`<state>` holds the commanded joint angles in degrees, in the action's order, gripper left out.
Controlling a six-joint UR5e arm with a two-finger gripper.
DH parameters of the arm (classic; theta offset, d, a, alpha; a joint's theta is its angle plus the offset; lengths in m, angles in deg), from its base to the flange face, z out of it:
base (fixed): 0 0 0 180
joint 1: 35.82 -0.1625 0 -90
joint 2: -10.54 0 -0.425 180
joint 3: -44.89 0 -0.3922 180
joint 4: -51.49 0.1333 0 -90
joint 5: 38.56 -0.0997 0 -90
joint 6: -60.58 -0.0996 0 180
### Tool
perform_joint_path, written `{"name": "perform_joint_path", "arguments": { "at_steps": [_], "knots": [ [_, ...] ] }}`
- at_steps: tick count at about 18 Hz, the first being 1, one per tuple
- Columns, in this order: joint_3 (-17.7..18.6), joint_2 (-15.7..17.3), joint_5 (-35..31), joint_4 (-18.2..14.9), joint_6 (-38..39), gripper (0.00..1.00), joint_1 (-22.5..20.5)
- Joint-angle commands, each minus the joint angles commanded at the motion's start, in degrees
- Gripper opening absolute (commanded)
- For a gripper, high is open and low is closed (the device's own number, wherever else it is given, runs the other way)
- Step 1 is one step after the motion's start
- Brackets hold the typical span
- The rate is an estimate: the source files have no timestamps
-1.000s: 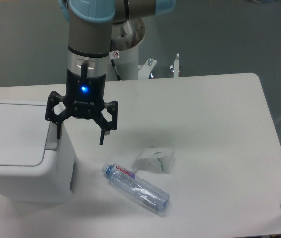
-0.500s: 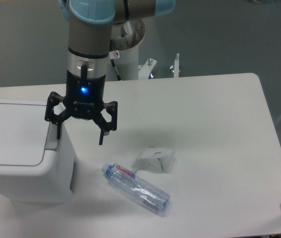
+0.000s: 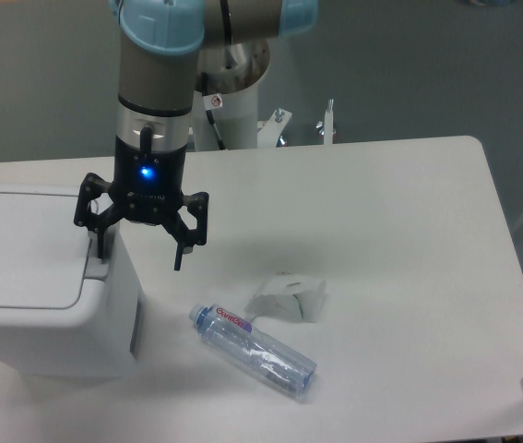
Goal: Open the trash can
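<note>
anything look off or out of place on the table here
Two bits of litter lie loose on the table instead of in the trash can: a clear bottle on its side, looking dented, and a crumpled paper just behind it. The can's lid is shut. Nothing looks spilled.

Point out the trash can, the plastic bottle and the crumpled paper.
trash can (image 3: 21, 277): fixed camera, middle of its flat white lid.
plastic bottle (image 3: 254, 351): fixed camera, clear body.
crumpled paper (image 3: 287, 297): fixed camera, centre of the wad.
</note>
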<state>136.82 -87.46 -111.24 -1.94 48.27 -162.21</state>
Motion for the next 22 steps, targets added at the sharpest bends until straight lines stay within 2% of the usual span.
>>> {"name": "perform_joint_path", "arguments": {
  "at_steps": [11,16,20,22],
  "knots": [
    [-0.17,-0.26,-0.09,0.17,0.0,1.0,0.09],
    [-2.98,-0.35,0.0,0.35,-0.17,1.0,-0.09],
    [-3.87,-0.61,0.09,0.7,-1.58,1.0,-4.21],
    [-3.26,-1.14,0.09,0.79,-5.95,1.0,-7.54]
  ]
}}
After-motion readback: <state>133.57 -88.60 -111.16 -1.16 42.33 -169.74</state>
